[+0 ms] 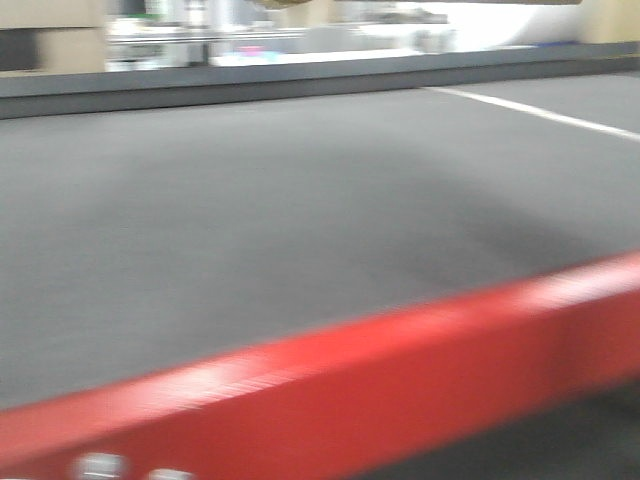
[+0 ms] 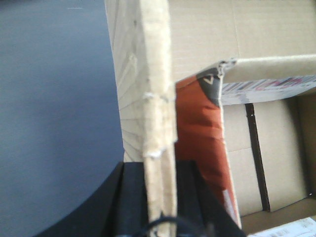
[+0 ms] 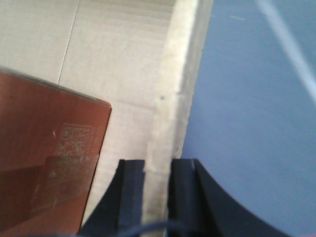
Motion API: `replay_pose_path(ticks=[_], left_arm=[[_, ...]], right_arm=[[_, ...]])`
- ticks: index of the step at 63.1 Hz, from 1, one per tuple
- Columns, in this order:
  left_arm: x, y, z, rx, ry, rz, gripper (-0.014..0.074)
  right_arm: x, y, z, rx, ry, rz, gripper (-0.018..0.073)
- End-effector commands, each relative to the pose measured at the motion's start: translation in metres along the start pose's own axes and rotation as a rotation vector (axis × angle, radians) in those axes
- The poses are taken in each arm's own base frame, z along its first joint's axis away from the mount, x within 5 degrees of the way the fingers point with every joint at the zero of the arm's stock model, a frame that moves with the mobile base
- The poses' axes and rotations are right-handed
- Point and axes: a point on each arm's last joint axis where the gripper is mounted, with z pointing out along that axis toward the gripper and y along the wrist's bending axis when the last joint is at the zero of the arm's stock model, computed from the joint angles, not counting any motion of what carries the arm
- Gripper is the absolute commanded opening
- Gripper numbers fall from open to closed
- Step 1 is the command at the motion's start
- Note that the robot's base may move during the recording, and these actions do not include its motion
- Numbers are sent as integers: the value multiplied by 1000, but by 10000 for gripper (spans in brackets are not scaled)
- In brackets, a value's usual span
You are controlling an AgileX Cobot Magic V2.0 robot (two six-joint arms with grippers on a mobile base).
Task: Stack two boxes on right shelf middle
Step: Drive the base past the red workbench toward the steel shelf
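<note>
A plain brown cardboard box is held by both grippers on opposite walls. In the left wrist view my left gripper (image 2: 160,165) is shut on the box's upright wall edge (image 2: 148,74), one black finger (image 2: 132,190) outside and one inside. In the right wrist view my right gripper (image 3: 158,165) is shut on the other wall (image 3: 175,89) in the same way. An orange-red packet (image 2: 202,128) lies inside the box, and the right wrist view shows it with a square code (image 3: 44,148). The right shelf is out of view.
A grey table top (image 1: 300,220) with a red front frame (image 1: 400,380) fills the blurred front view, crossed by a white line (image 1: 540,112). Blurred racks stand behind it (image 1: 250,45). A cardboard flap with a printed label strip (image 2: 266,81) shows inside the box.
</note>
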Motion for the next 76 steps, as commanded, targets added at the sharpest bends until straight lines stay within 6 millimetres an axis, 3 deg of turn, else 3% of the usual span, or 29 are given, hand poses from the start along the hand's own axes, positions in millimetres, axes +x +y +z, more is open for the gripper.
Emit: replay_pose_path(ticks=[1,76], left_arm=[[-6,1,-10,2,-68,-2,-111],[-6,1,-10,2,-68,-2,-111]], right_arm=[[-6,-3,-9,37,-72,-26,-151],[-6,-3,-9,37,-72,-26,-151]])
